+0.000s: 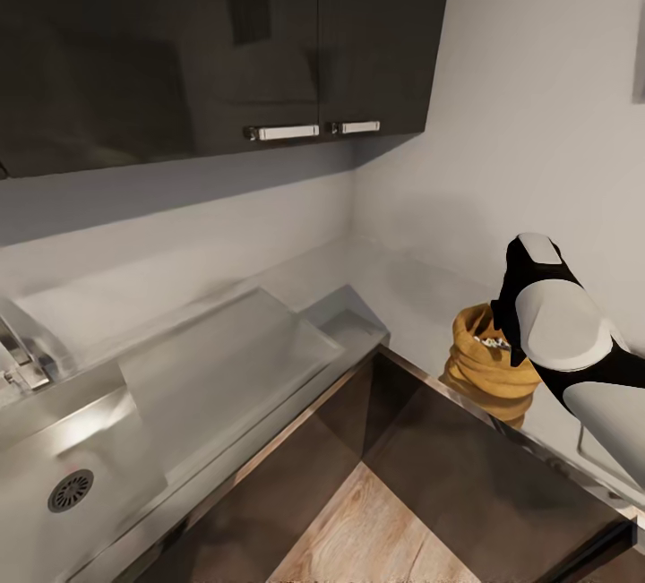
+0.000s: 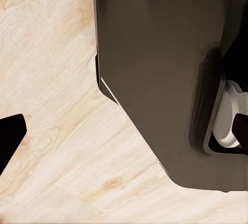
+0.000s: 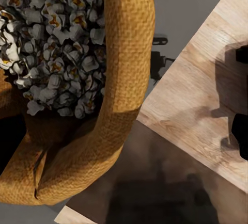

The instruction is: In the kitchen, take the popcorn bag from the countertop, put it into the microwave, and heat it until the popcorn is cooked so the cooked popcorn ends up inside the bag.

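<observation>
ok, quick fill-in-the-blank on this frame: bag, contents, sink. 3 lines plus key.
1. The popcorn bag stands on the ____.
2. Inside the bag lies a heap of ____.
3. In the head view the sink is at the ____ edge of the picture, far from the right gripper.

Missing words: countertop; popcorn; left

One popcorn bag (image 1: 488, 364) holding many popcorn kernels (image 3: 49, 43); one sink drain (image 1: 70, 490); two cabinet handles (image 1: 283, 132); one counter (image 1: 224, 359).
</observation>
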`<state>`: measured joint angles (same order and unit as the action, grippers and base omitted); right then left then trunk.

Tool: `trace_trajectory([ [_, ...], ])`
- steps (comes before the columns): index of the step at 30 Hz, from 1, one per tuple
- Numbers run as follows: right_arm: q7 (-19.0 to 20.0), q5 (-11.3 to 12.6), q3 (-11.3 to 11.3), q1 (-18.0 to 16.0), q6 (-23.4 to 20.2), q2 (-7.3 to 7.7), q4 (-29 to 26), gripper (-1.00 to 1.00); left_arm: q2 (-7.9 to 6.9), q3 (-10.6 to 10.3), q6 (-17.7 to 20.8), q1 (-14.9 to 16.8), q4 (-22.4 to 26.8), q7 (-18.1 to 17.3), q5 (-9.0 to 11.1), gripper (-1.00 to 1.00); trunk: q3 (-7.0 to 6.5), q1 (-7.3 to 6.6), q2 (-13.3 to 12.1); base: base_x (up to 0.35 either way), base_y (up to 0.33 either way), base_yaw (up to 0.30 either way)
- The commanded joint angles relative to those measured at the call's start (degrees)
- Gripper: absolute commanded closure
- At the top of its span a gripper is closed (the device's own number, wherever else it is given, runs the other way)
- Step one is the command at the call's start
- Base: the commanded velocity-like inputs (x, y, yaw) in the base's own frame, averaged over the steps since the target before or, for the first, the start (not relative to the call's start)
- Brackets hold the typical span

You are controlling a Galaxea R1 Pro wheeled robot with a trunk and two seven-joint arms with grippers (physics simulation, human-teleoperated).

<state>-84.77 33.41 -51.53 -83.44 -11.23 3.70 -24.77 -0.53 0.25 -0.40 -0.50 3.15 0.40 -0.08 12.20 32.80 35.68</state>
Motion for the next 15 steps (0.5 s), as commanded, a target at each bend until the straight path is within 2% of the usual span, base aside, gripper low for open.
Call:
trace_trajectory([
  [1,-0.22,0.08,-0.15,-0.05,-0.58,-0.01,-0.04,-1.0,0.0,0.02,-0.04,-0.03,0.1,0.04,-0.01,-1.0,0.17,0.02,0.07,0.0,0.0,0.0],
  [15,-0.22,0.08,-0.07,-0.05,-0.46,-0.01,-0.09,-1.0,0.0,0.02,-0.04,-0.03,0.1,0.04,-0.01,-1.0,1.45,0.02,0.07,0.0,0.0,0.0],
])
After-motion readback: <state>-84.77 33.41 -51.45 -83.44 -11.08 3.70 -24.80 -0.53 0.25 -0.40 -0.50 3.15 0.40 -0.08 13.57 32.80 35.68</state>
